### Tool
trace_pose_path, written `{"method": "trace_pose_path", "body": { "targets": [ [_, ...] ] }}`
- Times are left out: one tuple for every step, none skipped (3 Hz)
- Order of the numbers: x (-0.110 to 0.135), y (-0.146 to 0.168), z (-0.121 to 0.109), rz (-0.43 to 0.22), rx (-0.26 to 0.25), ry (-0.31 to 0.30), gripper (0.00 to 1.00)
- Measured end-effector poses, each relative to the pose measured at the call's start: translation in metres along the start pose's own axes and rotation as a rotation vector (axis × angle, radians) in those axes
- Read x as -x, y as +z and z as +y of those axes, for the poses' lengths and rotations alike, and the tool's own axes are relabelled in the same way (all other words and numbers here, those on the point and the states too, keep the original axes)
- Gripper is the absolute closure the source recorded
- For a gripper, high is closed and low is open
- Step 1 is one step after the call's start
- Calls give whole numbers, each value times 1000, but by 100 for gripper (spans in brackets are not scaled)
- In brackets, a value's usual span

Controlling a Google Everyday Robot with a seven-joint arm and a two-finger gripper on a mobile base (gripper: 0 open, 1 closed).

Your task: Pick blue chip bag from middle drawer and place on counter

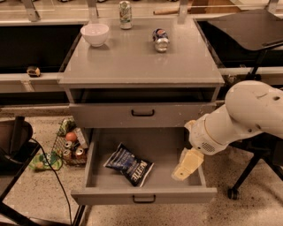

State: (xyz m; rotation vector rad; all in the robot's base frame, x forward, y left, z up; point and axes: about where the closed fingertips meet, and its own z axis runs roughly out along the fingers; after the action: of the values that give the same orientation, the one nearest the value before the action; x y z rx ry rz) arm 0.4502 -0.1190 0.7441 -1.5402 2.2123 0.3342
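The blue chip bag [128, 164] lies crumpled on the floor of the open middle drawer [143, 195], left of its centre, white lettering facing up. My gripper [186, 166], a cream-coloured end on the white arm [239, 119], hangs over the right side of the drawer's inside. It is to the right of the bag and not touching it. The counter [141, 59] is the grey top slab of the cabinet, above the drawers.
On the counter stand a white bowl [95, 33] and a green can [125, 13], and a blue-and-silver soda can [160, 39] lies on its side. The drawer above [142, 114] is closed. A wire basket of cans [70, 145] sits on the floor at left. A chair base [247, 176] stands at right.
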Motion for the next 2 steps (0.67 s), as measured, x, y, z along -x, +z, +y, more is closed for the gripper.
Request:
{"method": "trace_pose_path", "body": {
  "targets": [
    [0,0,0,0,0,0,0],
    [-1,18,-3,-45,16,2,0]
  ]
}}
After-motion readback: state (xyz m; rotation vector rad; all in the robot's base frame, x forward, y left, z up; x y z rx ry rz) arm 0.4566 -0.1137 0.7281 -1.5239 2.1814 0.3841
